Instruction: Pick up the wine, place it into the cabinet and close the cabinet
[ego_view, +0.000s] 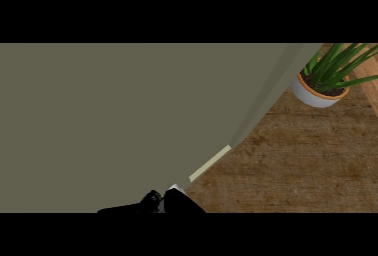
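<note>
Head view, flat olive cabinet (125, 125) panel, grainy wooden counter (295, 170), black hand (166, 202), fingers' state unclear

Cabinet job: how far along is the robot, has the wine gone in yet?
No wine shows on the counter, so it is probably already in the cabinet, though the inside is hidden. In hand: a black hand sits at the lower edge of the big olive door, apparently pushing it; which hand it is I cannot tell. Left: the door's pale edge still shows, so closing may be unfinished. A plant stands at the top right.
</note>
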